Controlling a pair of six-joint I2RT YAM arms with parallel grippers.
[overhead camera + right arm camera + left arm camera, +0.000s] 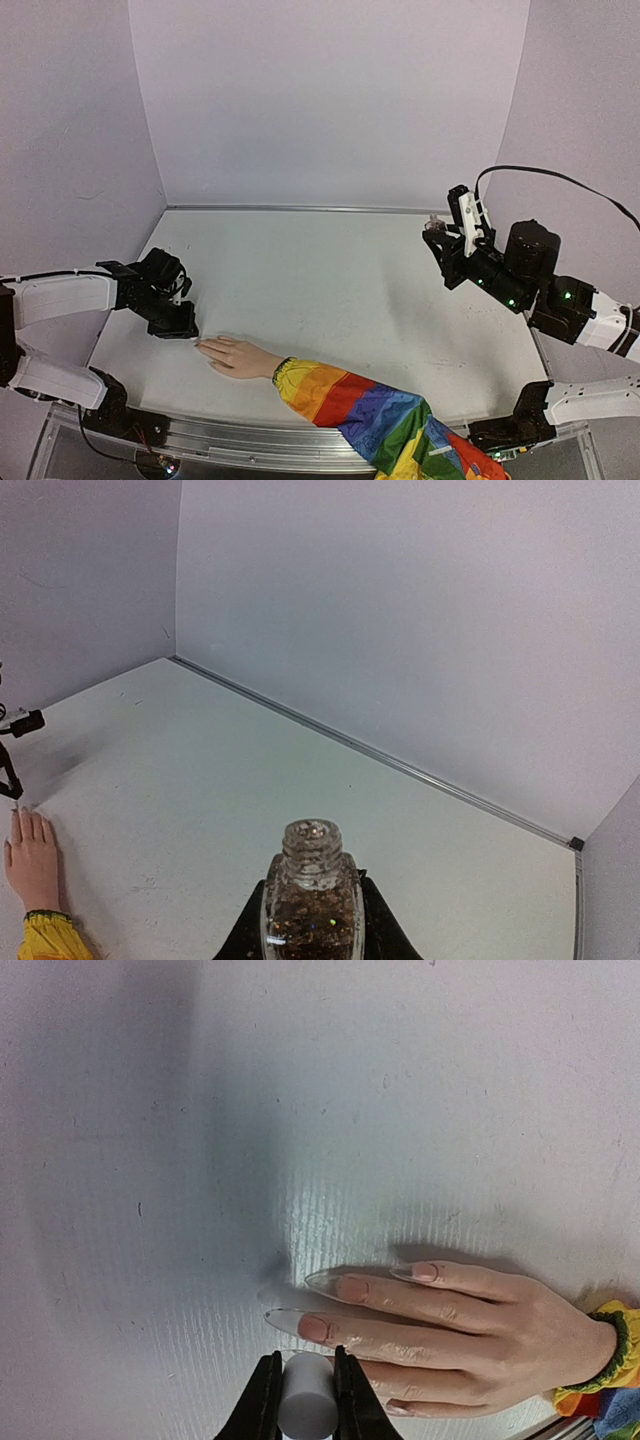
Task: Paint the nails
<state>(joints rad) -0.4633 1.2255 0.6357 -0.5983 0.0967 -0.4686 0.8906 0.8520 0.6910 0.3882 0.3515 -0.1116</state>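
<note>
The pale peach mannequin hand [240,357] lies flat near the table's front, with its rainbow-striped sleeve [380,410] trailing right. In the left wrist view the hand [450,1310] shows pinkish nails [322,1328] with long clear tips. My left gripper [185,330] [302,1380] is shut on a white cylinder [307,1400], which is right over the fingertips. Whatever is under the cylinder is hidden. My right gripper [437,235] [312,930] is shut on a clear, uncapped bottle [312,905] of dark glitter polish. It holds the bottle upright above the table's right side.
Lilac walls close the back and sides. A metal strip [300,208] runs along the back edge of the white table [330,290]. The hand [32,860] and my left gripper [10,770] show small at the far left of the right wrist view.
</note>
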